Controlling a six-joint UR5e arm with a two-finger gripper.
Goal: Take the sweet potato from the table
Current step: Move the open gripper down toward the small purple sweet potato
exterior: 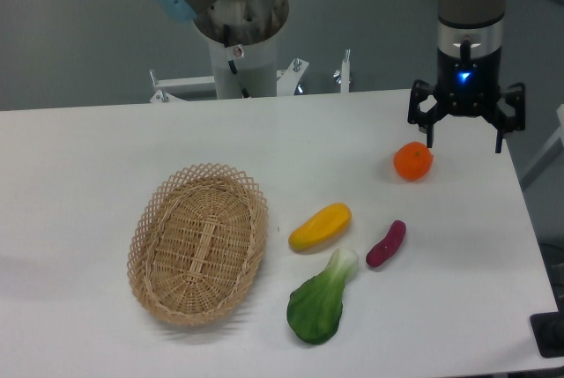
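Observation:
The sweet potato is a small slim magenta-purple vegetable lying on the white table, right of centre near the front. My gripper hangs at the back right, well above and behind the sweet potato, just right of a round orange fruit. Its fingers are spread apart, so it is open and empty.
An orange fruit sits behind the sweet potato. A plump yellow vegetable lies to its left and a green leafy vegetable lies front left. An oval wicker basket stands at the left. The table's right edge is close.

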